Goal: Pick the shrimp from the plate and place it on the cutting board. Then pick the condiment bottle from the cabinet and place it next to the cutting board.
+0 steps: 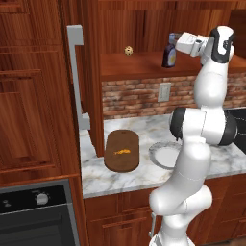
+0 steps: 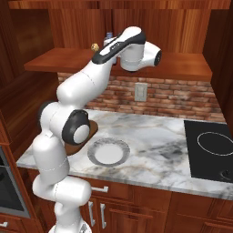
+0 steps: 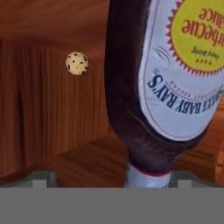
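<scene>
Nearest the base, on the marble counter (image 1: 144, 180), the round shallow plate with its grey patterned rim and white centre (image 2: 108, 152) lies bare, and just beside it the dark brown wooden oval-cornered cutting board (image 1: 122, 151) carries the tiny curved orange shrimp (image 1: 122, 152) near its middle. By that, the first half of the task looks done and the bottle is the step in hand.

Higher and farther, the white arm reaches up into the open shelf niche of the reddish-brown wooden cabinet (image 1: 134, 67). The two-finger gripper (image 1: 176, 42) sits at the small dark purplish-brown condiment bottle with the narrow neck and light label (image 1: 168, 55), and its jaws stand wide apart, holding nothing.

In the hand view the bottle (image 3: 157, 87) looms very close, directly ahead of the jaws and slightly to the picture's right. Its label reads upside down and its cap end points toward the bottom edge, so the hand is rolled over while the bottle stands upright on the shelf in the left base view. Its long axis runs between the two fingertips, so a short advance should bring the neck between them before closing.

Farthest back on the shelf, a small round beige speckled ball (image 1: 129, 50) rests well apart from the bottle.
</scene>
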